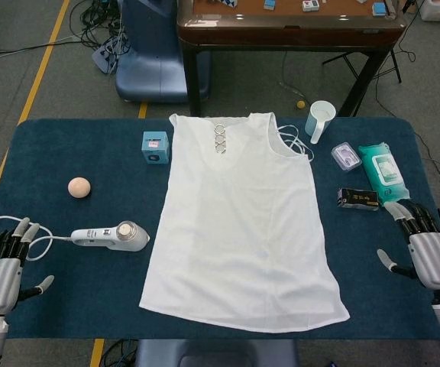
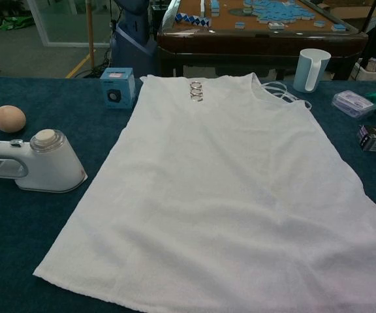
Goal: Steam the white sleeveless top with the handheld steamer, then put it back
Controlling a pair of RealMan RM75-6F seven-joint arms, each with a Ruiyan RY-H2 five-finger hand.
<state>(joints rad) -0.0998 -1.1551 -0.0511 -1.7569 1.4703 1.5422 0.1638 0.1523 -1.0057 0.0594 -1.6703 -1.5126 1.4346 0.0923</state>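
White sleeveless top: flat on tabletop, between my hands. Handheld steamer: lying untouched just ahead and inward of my left hand. Both hands released, fingers spread, right hand included. Steaming not started; everything remains.

My counter wears a dark blue cloth. The white sleeveless top lies flat at its middle. Left of it rest the handheld steamer, a peach ball and a small blue box. Far right stand a pale cup, a clear case, a wipes pack and a dark packet.
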